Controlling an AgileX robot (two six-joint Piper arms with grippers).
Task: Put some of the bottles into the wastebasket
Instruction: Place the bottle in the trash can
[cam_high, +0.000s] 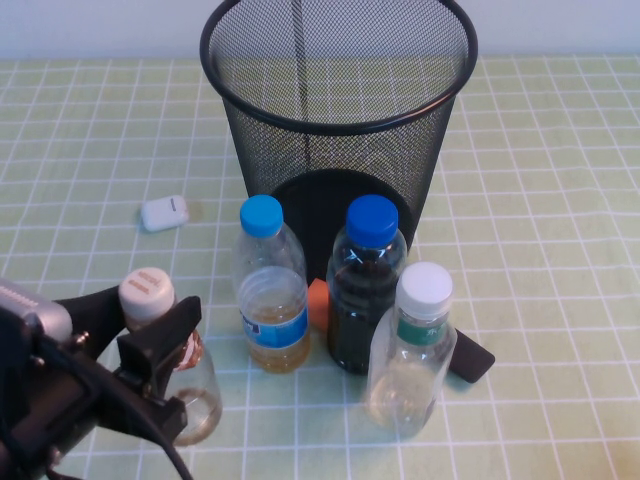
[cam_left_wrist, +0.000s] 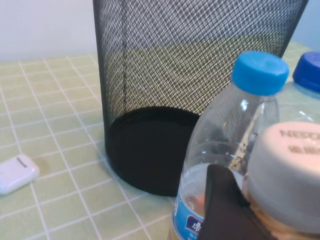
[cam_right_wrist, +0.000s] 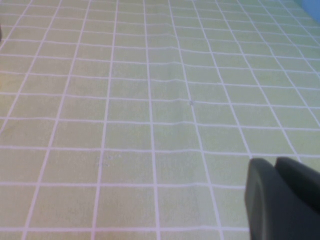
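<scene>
We see the left end effector (cam_high: 140, 335) clamped on the short white-capped bottle (cam_high: 160, 300) at seven o'clock from the wastebasket (cam_high: 338, 110); the right end effector (cam_right_wrist: 282, 200) hovers over the bench (cam_right_wrist: 150, 100), fingers together.

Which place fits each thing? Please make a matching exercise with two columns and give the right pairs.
Things:
1. short white-capped bottle
2. wastebasket
3. small white case
4. right gripper

Places:
a. alone over bare tablecloth
b. between the fingers of the left gripper
c. on the cloth, left of the bin
d. behind the row of bottles

Pairs: 1-b, 2-d, 3-c, 4-a
</scene>
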